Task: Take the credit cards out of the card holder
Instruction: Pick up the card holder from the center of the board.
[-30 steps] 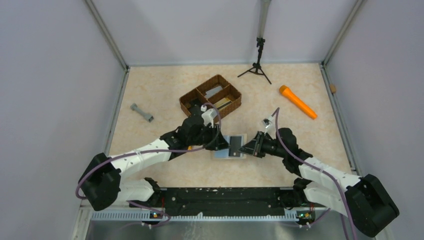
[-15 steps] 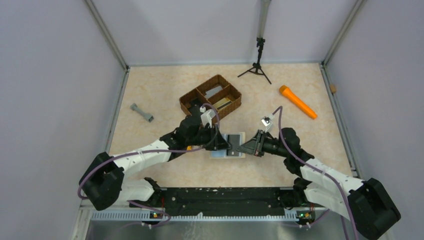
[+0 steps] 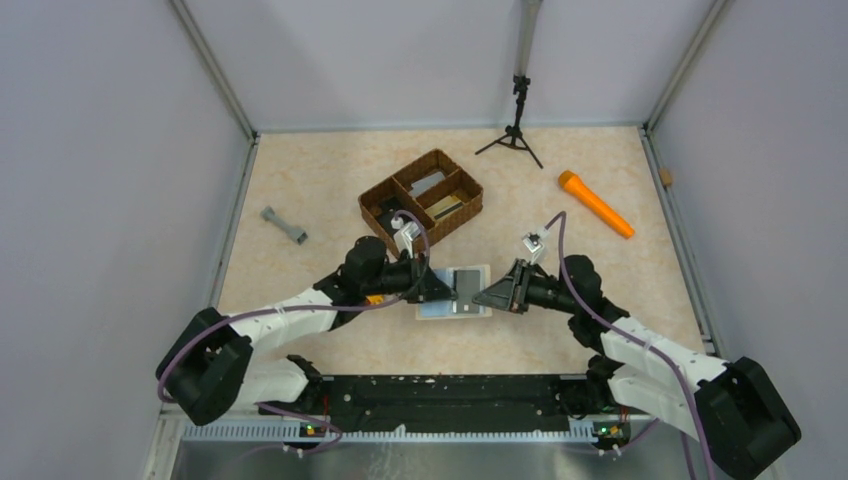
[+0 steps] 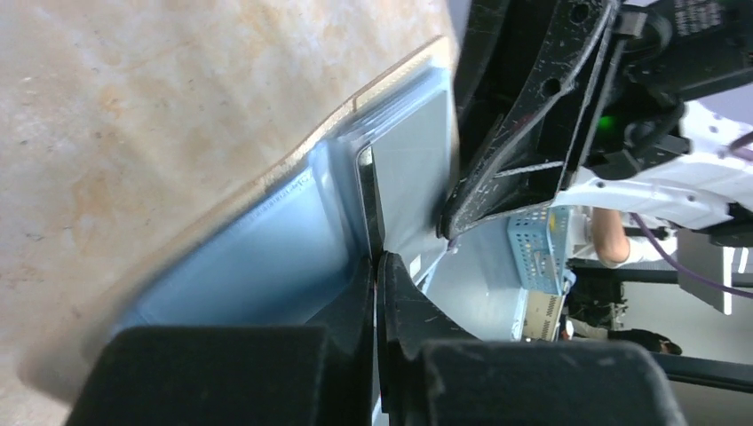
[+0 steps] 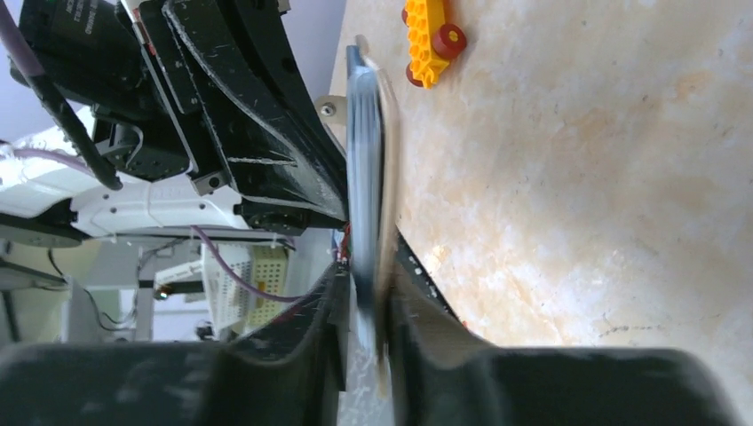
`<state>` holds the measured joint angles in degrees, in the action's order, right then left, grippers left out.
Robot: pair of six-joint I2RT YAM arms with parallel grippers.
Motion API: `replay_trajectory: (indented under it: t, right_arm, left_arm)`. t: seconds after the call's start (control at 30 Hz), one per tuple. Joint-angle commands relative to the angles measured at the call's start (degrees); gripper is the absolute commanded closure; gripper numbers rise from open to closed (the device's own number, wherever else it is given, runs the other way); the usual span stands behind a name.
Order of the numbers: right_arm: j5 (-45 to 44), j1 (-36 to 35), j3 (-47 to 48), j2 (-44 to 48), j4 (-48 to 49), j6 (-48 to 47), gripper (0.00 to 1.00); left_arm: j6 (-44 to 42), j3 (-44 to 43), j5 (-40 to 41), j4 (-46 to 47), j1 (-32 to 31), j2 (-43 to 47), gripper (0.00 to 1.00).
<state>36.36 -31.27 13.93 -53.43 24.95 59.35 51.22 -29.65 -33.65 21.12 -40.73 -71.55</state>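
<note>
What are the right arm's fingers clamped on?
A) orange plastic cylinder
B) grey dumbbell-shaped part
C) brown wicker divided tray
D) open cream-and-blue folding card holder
D: in the right wrist view the right fingers straddle the edge of the cream-and-blue folding card holder, one each side.

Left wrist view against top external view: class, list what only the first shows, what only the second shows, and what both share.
Left wrist only: the left gripper seen shut, close up, and a blue crate beyond the table. Top external only: a wicker tray, an orange stick, a grey bar and a tripod. Both: the holder lying open with a card on it, and the right gripper at its edge.
</note>
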Motion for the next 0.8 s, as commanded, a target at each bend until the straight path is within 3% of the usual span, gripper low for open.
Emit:
replay_trajectory:
  t: [0.0, 0.03, 0.13, 0.37, 0.77]
  right_arm:
    - [0.9, -0.2, 0.7, 1.2, 9.8, 2.5, 0.66]
    - [0.9, -0.1, 0.4, 1.4, 11.1, 2.8, 0.6]
    - [1.1, -0.1, -0.2, 1.3, 14.1, 4.0, 0.59]
    - [2.2, 0.0, -1.1, -0.7, 20.4, 7.0, 0.81]
    - [1.8, 1.4, -1.7, 0.6, 19.2, 7.3, 0.88]
  left_arm:
    - [2.3, 1.3, -5.3, 9.6, 0.4, 4.5, 1.0]
    - [2.2, 1.5, -5.4, 9.3, 0.5, 5.1, 1.0]
    - [2.7, 1.8, -6.4, 9.6, 0.7, 6.2, 1.0]
    - [3.2, 2.4, -7.4, 11.0, 0.8, 5.8, 1.0]
    - [2.6, 4.3, -8.0, 8.7, 4.0, 8.6, 1.0]
